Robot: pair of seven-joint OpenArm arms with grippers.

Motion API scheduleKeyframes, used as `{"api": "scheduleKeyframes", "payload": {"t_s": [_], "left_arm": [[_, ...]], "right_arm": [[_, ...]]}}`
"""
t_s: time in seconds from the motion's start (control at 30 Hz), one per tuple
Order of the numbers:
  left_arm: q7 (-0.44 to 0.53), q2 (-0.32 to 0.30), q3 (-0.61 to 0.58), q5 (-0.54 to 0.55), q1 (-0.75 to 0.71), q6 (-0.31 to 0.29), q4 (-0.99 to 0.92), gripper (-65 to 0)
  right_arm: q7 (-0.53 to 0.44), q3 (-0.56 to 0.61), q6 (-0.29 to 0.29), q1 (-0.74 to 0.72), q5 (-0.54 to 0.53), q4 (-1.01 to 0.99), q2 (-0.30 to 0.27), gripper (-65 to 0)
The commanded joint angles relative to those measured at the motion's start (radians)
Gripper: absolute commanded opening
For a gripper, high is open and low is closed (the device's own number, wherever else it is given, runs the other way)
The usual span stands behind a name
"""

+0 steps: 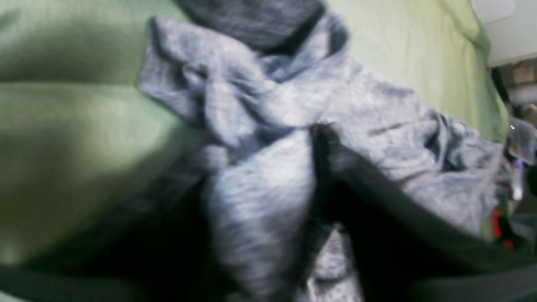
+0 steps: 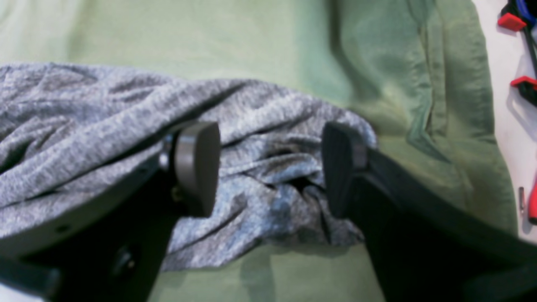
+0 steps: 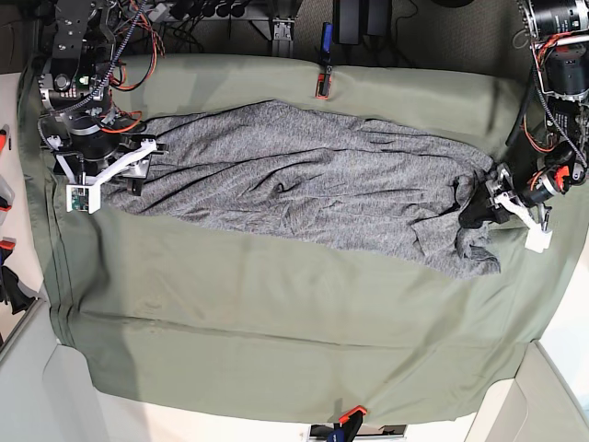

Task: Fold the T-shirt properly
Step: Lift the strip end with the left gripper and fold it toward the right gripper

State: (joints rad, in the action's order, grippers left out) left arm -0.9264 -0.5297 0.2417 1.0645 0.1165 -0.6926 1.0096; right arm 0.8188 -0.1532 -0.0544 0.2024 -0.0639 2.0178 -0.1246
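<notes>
Closing on bunched cloth at the frame's right edge, left gripper (image 3: pixel 480 204) still open around the T-shirt (image 3: pixel 304 180), right gripper (image 2: pixel 270 167) spread wide over its crumpled end at left, grey shirt stretched across the green table cloth (image 3: pixel 276 322).

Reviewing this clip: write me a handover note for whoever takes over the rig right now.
Left end effector: in bunched cloth at one end of the T-shirt; the blurred wrist view does not show whether the grip is made.
Right end effector: open, fingers either side of a rumpled edge at the other end, not closed on it.
T-shirt: stretched lengthwise across the green table cloth, wrinkled, unfolded.
Done: both arms placed at the shirt's ends.
Left: secure both grips, flatten, then make every fold.
</notes>
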Motion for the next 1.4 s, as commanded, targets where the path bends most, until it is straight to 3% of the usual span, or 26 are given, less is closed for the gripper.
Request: {"api": "scheduleKeyframes", "payload": {"t_s": [0.0, 0.07, 0.1, 0.37, 0.73, 0.83, 0.97, 1.13, 1.23, 1.37], "left_arm": [[0.007, -0.01, -0.003, 0.007, 0.013, -0.006, 0.011, -51.2], [0.027, -0.01, -0.008, 0.007, 0.014, -0.006, 0.011, -62.8], [0.039, -0.011, -0.008, 0.007, 0.014, -0.006, 0.011, -65.0], [0.203, -0.028, -0.007, -0.142, 0.013, -0.006, 0.071, -65.0], [0.185, -0.032, -0.019, -0.164, -0.132, -0.006, 0.564, -65.0], [0.187, -0.032, -0.076, -0.168, -0.201, -0.006, 0.716, -65.0], [0.211, -0.026, -0.25, -0.258, -0.228, -0.006, 0.836, -65.0], [0.362, 0.066, -0.422, -0.513, -0.22, 0.004, 0.842, -65.0], [0.361, 0.128, -0.467, -0.626, -0.192, 0.058, 0.829, -65.0], [0.362, 0.167, -0.474, -0.666, -0.178, 0.06, 0.826, -65.0]], "right_arm": [[-0.027, -0.004, -0.002, -0.006, -0.004, 0.019, -0.005, -27.3], [-0.031, -0.004, -0.003, -0.005, -0.004, 0.019, -0.005, -27.3], [-0.034, -0.004, -0.003, -0.005, -0.004, 0.019, -0.005, -27.3], [-0.041, -0.004, -0.003, -0.006, -0.003, 0.019, -0.005, -27.3], [-0.041, -0.004, -0.02, -0.005, -0.004, 0.019, -0.005, -27.3], [-0.041, -0.004, -0.02, -0.005, -0.004, 0.019, -0.005, -27.3], [-0.04, -0.004, -0.02, -0.005, -0.004, 0.019, -0.005, -27.3], [-0.024, -0.004, -0.02, -0.005, -0.004, 0.019, -0.005, -27.3], [-0.023, -0.004, -0.019, -0.005, 0.001, 0.019, -0.005, -27.3], [-0.021, -0.004, 0.016, -0.005, 0.044, 0.019, -0.005, -27.3]]}}
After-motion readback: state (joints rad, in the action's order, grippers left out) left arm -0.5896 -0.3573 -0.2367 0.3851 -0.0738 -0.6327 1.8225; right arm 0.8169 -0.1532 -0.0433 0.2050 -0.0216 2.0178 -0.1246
